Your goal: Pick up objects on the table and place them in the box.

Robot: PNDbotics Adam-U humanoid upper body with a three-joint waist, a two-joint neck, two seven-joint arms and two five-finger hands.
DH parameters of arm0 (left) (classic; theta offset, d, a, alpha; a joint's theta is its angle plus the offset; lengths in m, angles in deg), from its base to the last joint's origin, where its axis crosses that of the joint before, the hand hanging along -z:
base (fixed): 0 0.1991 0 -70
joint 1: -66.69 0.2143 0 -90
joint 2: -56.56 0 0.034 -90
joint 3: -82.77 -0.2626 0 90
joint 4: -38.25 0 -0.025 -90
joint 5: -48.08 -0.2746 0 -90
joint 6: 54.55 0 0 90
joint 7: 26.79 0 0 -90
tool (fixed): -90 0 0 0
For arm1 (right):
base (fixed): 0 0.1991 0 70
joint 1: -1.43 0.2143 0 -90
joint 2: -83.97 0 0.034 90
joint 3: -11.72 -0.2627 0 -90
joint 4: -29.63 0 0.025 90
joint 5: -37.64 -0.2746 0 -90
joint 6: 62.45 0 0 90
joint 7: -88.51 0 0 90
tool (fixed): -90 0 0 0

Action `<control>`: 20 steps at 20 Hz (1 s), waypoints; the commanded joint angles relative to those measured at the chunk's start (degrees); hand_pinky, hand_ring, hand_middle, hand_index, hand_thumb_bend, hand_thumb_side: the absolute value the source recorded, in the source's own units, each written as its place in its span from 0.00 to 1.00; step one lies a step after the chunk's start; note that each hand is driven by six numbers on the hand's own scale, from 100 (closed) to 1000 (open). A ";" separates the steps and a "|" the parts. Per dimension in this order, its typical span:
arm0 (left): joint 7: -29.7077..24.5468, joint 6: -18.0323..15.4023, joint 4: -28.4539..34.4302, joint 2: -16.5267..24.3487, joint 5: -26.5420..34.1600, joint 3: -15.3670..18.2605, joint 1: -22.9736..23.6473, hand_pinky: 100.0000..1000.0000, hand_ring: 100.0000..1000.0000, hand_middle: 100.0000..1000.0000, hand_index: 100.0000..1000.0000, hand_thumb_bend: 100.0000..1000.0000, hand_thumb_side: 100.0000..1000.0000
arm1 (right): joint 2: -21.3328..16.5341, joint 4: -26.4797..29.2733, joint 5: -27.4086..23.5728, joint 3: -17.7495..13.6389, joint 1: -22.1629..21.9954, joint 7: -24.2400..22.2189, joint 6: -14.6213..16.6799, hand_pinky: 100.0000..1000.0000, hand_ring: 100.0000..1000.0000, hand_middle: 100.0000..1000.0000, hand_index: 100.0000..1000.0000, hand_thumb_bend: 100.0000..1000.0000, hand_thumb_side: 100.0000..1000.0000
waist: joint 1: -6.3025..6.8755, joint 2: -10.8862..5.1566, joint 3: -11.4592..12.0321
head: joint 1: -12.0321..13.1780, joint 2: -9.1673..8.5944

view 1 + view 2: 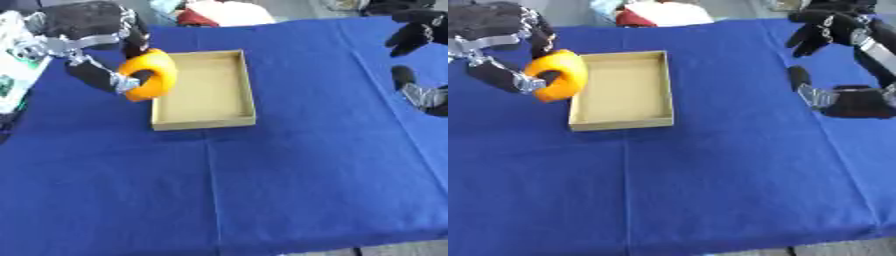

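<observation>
Orange ring [149, 74], left hand [92, 42] gripping, beside box [206, 90]

You are looking down at a table draped in a blue cloth [289, 190], a crease running down its middle. Grey floor is showing at the lower right corner, and red and white items [662, 15] are lying beyond the top edge.

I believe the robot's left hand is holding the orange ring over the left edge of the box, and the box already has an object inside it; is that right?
Not quite. The left hand does hold the orange ring at the left edge of the box, its fingers curled round it, but the left eye view shows the box empty, only its bare tan floor.
</observation>
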 commanded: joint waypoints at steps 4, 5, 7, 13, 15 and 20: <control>1.33 -5.18 -9.32 -3.50 -6.13 2.71 -3.48 0.46 0.38 0.30 0.46 0.00 0.11 | -0.33 0.83 -0.82 0.01 1.53 -0.57 0.27 0.62 0.61 0.64 0.94 0.00 0.16 | 0.15 -0.45 -0.98 | 0.70 -0.75; 2.28 -5.53 -10.86 -4.18 -7.09 3.09 -3.69 0.46 0.38 0.30 0.46 0.00 0.10 | -0.26 0.84 -0.86 0.03 1.61 -0.62 0.28 0.62 0.61 0.64 0.94 0.00 0.16 | 0.15 -0.40 -1.07 | 0.70 -0.79; 4.32 -6.31 -13.30 -5.37 -9.13 3.68 -3.84 0.47 0.39 0.32 0.47 0.00 0.11 | -0.21 0.83 -0.90 0.04 1.68 -0.67 0.29 0.62 0.61 0.64 0.94 0.00 0.16 | 0.11 -0.32 -1.18 | 0.67 -0.88; 12.50 -6.28 -16.51 -8.22 -14.72 4.57 -3.45 0.51 0.43 0.36 0.51 0.02 0.09 | 0.09 0.85 -0.97 0.07 1.84 -0.73 0.30 0.62 0.61 0.63 0.94 0.00 0.16 | 0.04 -0.16 -1.34 | 0.84 -1.04; 20.51 -5.62 -18.09 -8.61 -17.87 3.28 -3.09 0.56 0.49 0.43 0.58 0.14 0.10 | 0.13 0.84 -0.98 0.12 1.91 -0.81 0.30 0.62 0.61 0.63 0.94 0.00 0.16 | -0.01 -0.15 -1.45 | 0.90 -1.11; 33.69 -3.40 -20.86 -9.18 -23.98 1.92 -2.99 0.63 0.61 0.57 0.74 0.33 0.37 | 0.21 0.78 -0.96 0.07 1.83 -0.80 0.27 0.62 0.61 0.63 0.94 0.00 0.16 | -0.13 -0.19 -1.50 | 1.01 -1.16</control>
